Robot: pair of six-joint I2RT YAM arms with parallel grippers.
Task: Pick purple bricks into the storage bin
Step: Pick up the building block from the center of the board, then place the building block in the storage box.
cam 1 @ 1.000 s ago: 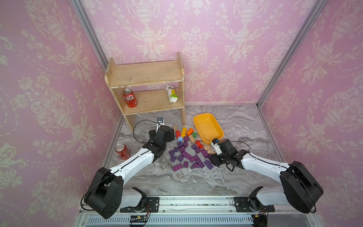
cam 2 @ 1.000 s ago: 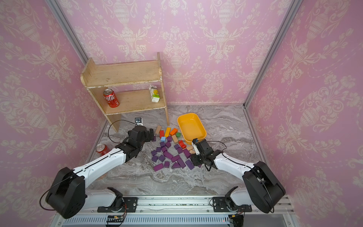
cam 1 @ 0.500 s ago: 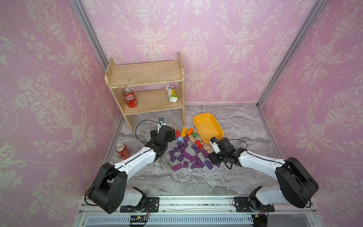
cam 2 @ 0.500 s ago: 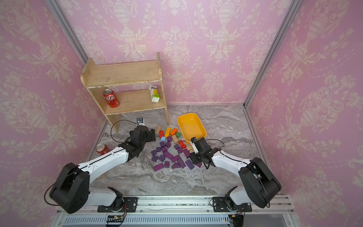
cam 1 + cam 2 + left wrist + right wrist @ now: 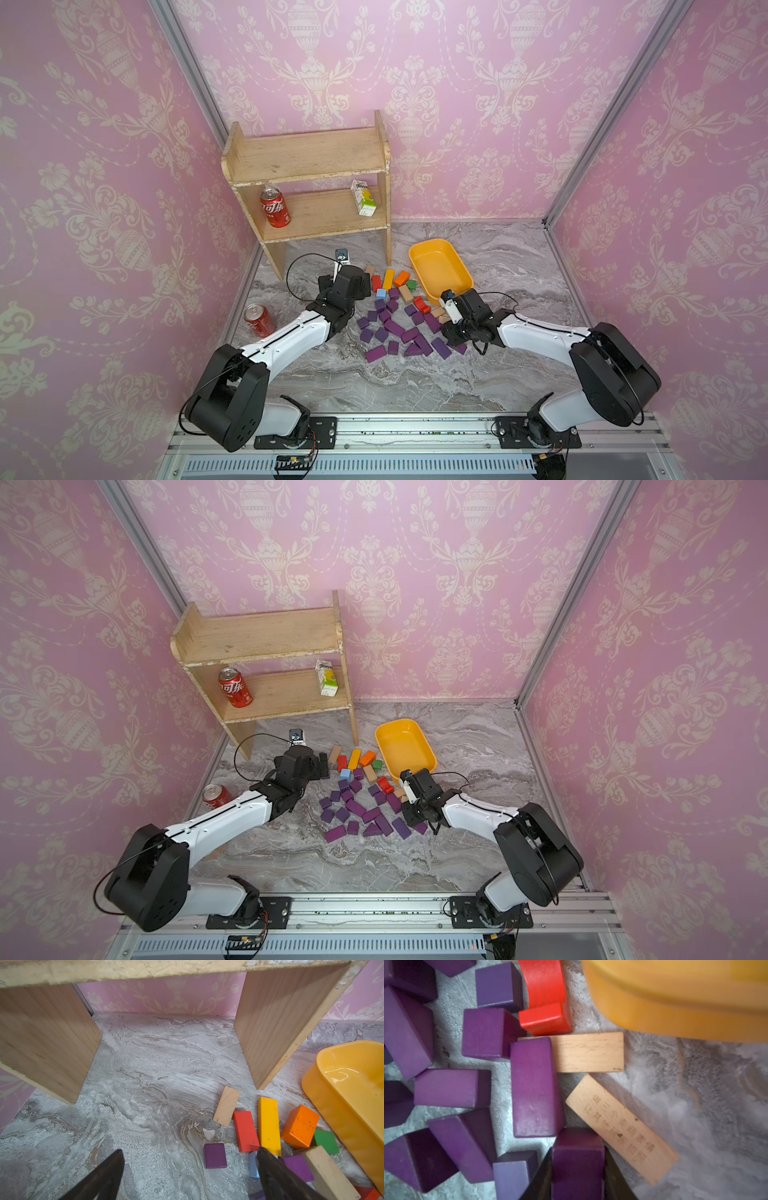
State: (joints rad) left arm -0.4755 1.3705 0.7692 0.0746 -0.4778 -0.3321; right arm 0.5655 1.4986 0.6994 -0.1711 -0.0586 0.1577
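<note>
While my right gripper [image 5: 578,1148] is pinching one matte purple brick [image 5: 577,1167] beside two tan planks [image 5: 588,1052], my left gripper [image 5: 190,1149] is hanging spread. Other purple bricks [image 5: 395,328] are lying near one glossy yellow bin [image 5: 440,266].

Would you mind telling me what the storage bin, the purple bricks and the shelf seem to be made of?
The storage bin: likely moulded plastic, glossy; sharp light reflections, rounded rim.
The purple bricks: probably painted wood, matte; dull, slightly scuffed faces, same shapes as the bare tan block.
The shelf: raw light wood; visible grain, chipped edges.
</note>
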